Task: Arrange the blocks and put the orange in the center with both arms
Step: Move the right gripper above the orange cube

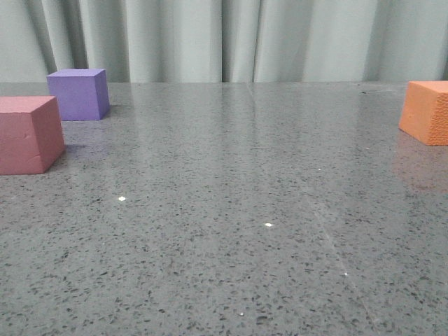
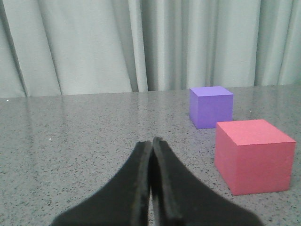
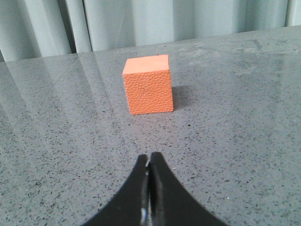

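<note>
The purple block [image 1: 79, 94] stands at the far left of the table, with the pinkish-red block [image 1: 28, 134] just in front of it at the left edge. The orange block [image 1: 426, 110] stands at the right edge. Neither gripper shows in the front view. In the left wrist view my left gripper [image 2: 151, 141] is shut and empty, with the pinkish-red block [image 2: 253, 155] and the purple block [image 2: 211, 106] ahead and to one side. In the right wrist view my right gripper [image 3: 148, 157] is shut and empty, and the orange block [image 3: 147, 90] stands straight ahead, apart from it.
The grey speckled table [image 1: 231, 210] stretches between the blocks. A pale curtain [image 1: 231, 38] hangs behind its far edge.
</note>
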You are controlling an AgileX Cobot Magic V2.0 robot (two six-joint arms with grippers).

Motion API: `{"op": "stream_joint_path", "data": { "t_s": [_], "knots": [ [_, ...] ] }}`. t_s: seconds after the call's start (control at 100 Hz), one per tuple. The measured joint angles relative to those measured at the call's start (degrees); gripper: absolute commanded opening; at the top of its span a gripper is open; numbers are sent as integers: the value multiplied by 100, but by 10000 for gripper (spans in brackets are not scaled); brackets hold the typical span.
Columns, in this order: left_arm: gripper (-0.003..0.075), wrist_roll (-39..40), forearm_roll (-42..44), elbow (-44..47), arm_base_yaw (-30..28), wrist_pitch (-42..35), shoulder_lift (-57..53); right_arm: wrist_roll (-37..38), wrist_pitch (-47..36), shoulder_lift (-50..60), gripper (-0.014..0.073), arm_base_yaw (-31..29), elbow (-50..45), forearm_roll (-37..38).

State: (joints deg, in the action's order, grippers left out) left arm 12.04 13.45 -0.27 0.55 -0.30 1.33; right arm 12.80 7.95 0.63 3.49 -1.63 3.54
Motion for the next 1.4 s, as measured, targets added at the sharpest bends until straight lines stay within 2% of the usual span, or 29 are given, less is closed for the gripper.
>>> {"op": "stream_joint_path", "data": {
  "t_s": [0.68,0.87,0.93,1.03,1.12,1.29,1.4],
  "knots": [
    [-11,0,0,0,0,0,0,0,-16,0,-68,0,0,0],
    [-11,0,0,0,0,0,0,0,-876,0,-68,0,0,0],
    [-11,0,0,0,0,0,0,27,-927,0,-68,0,66,0],
    [-11,0,0,0,0,0,0,68,-507,-15,-68,0,486,0],
    [-11,0,0,0,0,-10,0,75,273,-351,-68,0,1138,0],
    [-11,0,0,0,0,-10,0,82,1905,-1663,-68,0,2558,0],
    [-11,0,0,0,0,-10,0,89,2441,-2599,-68,0,3305,0]
  ]
}}
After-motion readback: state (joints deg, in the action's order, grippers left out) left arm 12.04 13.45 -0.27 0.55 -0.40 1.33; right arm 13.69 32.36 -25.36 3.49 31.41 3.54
